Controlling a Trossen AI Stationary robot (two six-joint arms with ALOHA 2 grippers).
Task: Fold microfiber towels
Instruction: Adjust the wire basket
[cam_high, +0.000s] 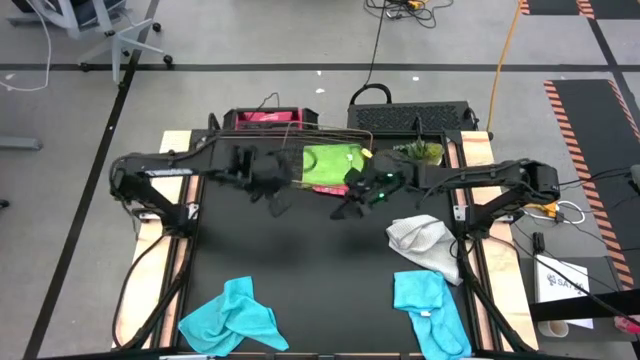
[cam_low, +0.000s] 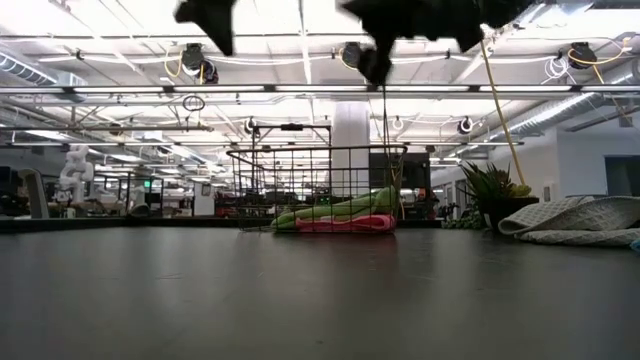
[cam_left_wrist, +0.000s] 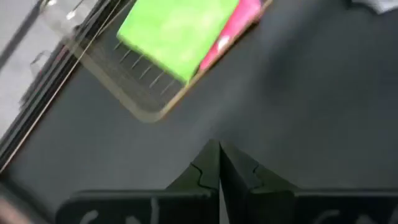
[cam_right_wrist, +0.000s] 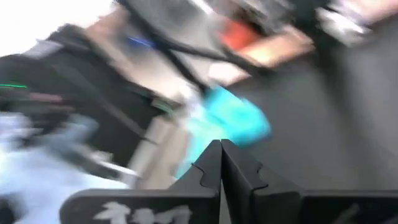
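The left gripper (cam_high: 277, 197) and right gripper (cam_high: 350, 205) hang closed and empty above the bench (cam_high: 300, 270), near the basket (cam_high: 262, 140) holding the green towel (cam_high: 330, 165) on the pink towel (cam_low: 345, 224); grey towel (cam_high: 425, 240) and two blue towels (cam_high: 232, 315) lie loose.

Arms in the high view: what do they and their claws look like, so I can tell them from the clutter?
Both arms are dark, near-black jointed links. The left arm bears a small white marking; the right arm shows a green light by its wrist. Black cables loop down beside each base. Each claw, left and right, has two flat black fingers with notched inner edges, on a crossbar with white lettering.
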